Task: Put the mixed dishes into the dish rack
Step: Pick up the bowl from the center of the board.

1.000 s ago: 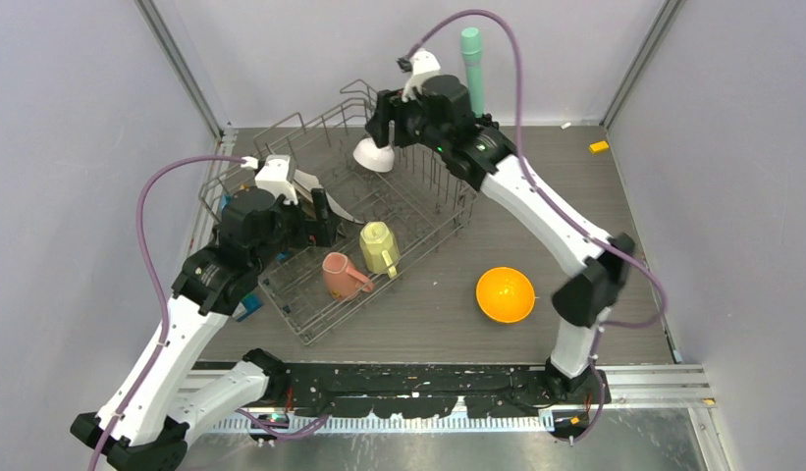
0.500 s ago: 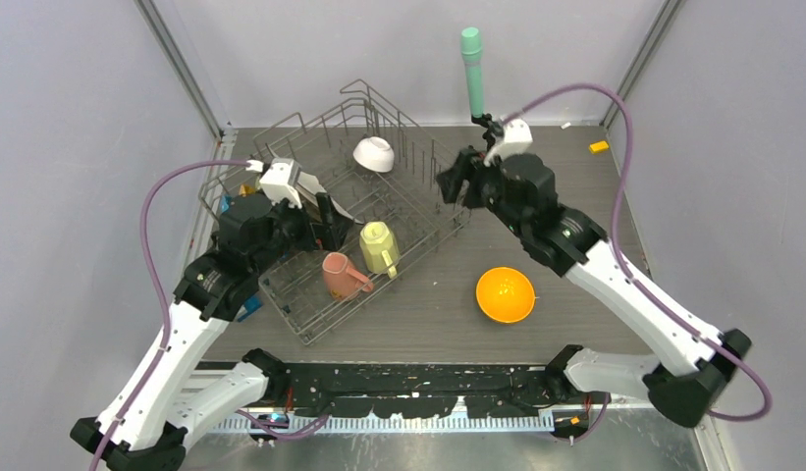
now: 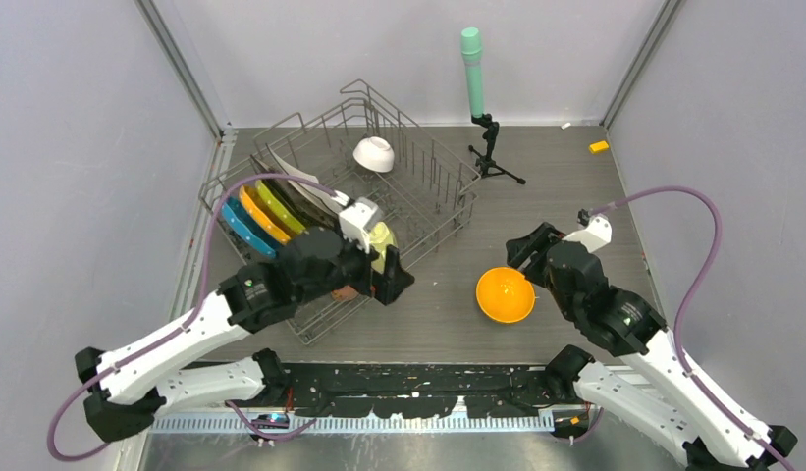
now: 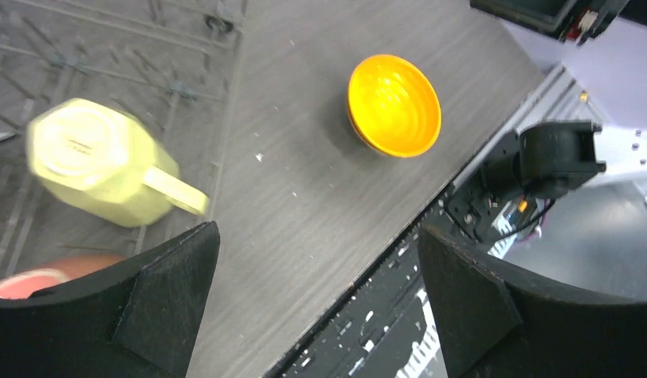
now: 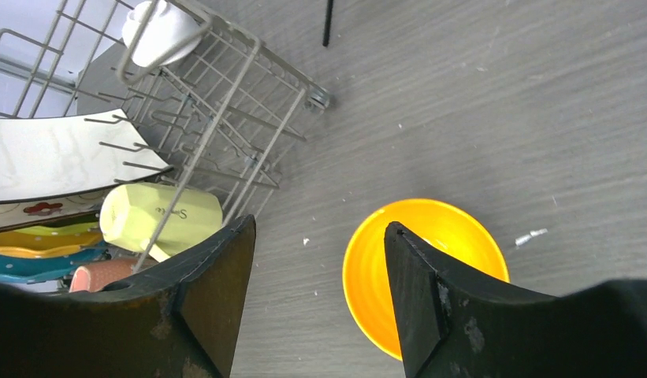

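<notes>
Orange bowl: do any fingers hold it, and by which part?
Nothing is held. The left fingers and right fingers are open; the orange bowl lies ungripped.

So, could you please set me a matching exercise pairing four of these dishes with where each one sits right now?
1. white bowl
2. orange bowl
3. yellow mug
4. blue plate

A. on the table, outside the rack
B. standing on edge, rack's left side
C. rack's far end
D. upside down, rack's near part

Pairs: 1-C, 2-A, 3-D, 4-B
</notes>
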`<state>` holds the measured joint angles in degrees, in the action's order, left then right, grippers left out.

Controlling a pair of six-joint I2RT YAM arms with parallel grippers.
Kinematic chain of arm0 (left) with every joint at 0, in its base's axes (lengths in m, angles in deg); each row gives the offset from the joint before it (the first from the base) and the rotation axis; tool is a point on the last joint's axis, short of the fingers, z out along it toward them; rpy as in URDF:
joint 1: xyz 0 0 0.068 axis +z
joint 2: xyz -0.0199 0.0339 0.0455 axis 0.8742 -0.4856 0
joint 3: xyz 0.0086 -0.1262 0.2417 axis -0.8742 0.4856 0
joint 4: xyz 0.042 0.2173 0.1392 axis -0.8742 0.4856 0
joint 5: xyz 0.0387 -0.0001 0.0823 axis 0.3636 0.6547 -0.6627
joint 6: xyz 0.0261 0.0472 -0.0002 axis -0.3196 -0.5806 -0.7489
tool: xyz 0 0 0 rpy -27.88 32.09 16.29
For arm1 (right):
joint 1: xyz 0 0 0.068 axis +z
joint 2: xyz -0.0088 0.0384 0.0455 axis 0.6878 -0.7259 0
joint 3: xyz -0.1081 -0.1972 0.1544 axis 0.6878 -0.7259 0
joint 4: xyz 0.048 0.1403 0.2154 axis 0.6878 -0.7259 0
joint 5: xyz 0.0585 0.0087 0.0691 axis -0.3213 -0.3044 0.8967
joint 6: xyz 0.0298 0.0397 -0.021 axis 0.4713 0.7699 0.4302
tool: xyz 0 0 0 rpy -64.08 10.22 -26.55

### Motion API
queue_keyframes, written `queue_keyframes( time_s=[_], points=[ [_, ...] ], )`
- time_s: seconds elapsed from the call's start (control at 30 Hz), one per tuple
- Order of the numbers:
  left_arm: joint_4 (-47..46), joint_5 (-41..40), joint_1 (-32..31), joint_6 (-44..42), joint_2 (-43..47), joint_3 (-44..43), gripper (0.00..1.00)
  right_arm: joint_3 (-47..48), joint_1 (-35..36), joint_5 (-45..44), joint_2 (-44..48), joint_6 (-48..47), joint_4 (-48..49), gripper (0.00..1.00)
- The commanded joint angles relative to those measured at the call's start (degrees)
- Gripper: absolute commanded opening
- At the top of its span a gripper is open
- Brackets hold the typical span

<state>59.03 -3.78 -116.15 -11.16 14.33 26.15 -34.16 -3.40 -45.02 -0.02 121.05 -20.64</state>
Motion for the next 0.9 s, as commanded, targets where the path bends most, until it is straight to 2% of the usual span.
queue_keyframes(
  time_s=[0.0,0.13,0.27,0.53,0.7,0.87],
  points=[
    [-7.27,-13.21,-9.93,3.16,-3.45,4.4,1.0,-2.22,0.18,-0.72,4.78,6.38,-7.18,0.66],
    [-15.35,-17.57,-16.83,3.09,-8.32,6.56,1.0,-4.26,0.2,-0.34,9.13,6.62,-12.38,0.65],
    [-16.99,-18.23,-19.26,3.96,-15.2,3.55,1.0,-5.84,0.2,0.62,12.2,7.96,-15.52,0.64],
    [-18.03,-18.61,-19.77,6.93,-25.23,-0.89,1.0,-9.63,0.2,4.04,13.69,12.45,-16.26,0.59],
    [-19.22,-16.81,-19.73,7.29,-31.28,-3.81,1.0,-11.0,0.2,3.8,11.66,12.79,-15.56,0.53],
    [-20.34,-16.3,-19.68,6.45,-36.94,-7.44,1.0,-11.64,0.2,2.86,8.52,12.81,-14.7,0.52]
  ],
)
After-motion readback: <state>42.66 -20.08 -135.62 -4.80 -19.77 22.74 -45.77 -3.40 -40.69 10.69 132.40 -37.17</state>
